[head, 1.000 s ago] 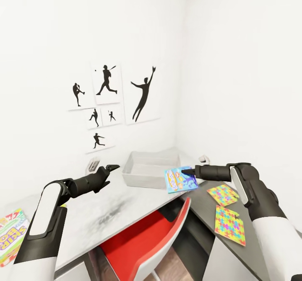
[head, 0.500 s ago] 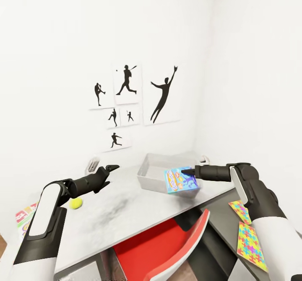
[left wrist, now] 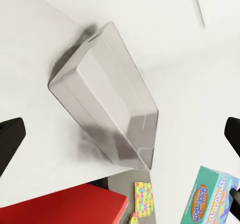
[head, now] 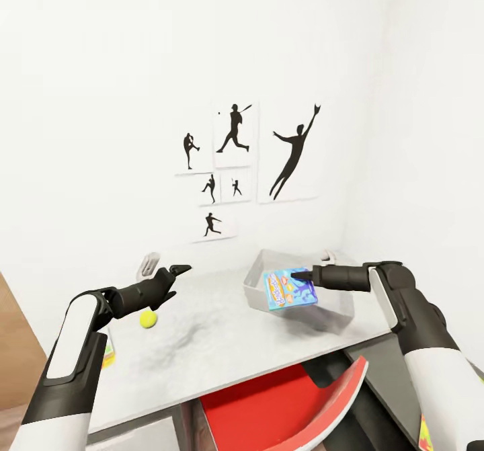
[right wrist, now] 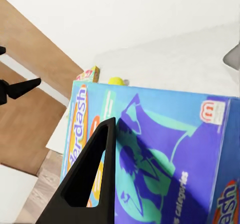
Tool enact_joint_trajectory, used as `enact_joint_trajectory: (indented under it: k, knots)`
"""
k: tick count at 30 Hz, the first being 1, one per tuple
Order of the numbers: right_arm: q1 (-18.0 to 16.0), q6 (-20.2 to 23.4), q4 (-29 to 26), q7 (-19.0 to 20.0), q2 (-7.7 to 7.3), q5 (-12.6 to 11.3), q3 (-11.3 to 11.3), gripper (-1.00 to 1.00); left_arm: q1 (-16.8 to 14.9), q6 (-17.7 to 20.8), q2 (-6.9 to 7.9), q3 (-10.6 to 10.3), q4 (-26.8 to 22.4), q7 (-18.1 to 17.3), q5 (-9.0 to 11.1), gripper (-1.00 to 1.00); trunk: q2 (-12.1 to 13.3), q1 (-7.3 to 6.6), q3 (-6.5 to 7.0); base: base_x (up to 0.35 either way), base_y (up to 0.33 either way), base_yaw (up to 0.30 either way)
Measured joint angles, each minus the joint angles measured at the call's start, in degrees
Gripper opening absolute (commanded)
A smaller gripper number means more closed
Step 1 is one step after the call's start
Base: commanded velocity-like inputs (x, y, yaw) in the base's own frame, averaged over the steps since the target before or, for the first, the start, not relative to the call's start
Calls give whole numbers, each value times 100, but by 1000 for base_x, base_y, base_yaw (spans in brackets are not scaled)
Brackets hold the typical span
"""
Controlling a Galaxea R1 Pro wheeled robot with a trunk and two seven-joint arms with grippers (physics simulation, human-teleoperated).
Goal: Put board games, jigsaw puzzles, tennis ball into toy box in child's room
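Note:
My right gripper (head: 296, 276) is shut on a blue board game (head: 290, 291) with orange lettering, held upright in front of the light grey toy box (head: 259, 273). In the right wrist view the board game (right wrist: 165, 154) sits against one dark finger (right wrist: 90, 179). My left gripper (head: 179, 271) hovers open and empty over the table (head: 215, 330), above the tennis ball (head: 148, 318). In the left wrist view the toy box (left wrist: 107, 109) lies beyond the spread fingers (left wrist: 10, 141), with a jigsaw puzzle (left wrist: 143, 199) past it. A second board game (right wrist: 89, 74) lies next to the tennis ball (right wrist: 116, 80).
A red chair (head: 289, 397) is tucked under the table's front edge. Black athlete pictures (head: 235, 162) hang on the white wall behind. A wooden door (head: 17, 343) shows at the far left. A corner of a puzzle (head: 425, 434) peeks out beside my right arm.
The camera has swung left, so the whole scene has slid right. The tennis ball and door came into view and the puzzles slid off. Both arms hold their pose.

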Motion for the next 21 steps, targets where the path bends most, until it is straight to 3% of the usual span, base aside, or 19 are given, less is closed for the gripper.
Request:
enact_joint_trajectory:
  k: [12,21]
  knots:
    - [1,0,-10,3,-1,-16,-23,-100,7,0,0,-2,42,1,-13,100,0,-1,0,250,-182,52]
    - [0,9,-9,3,-2,-41,-25,-100,3,-3,0,-2,71,27,-13,100,0,2,0,88,-56,176]
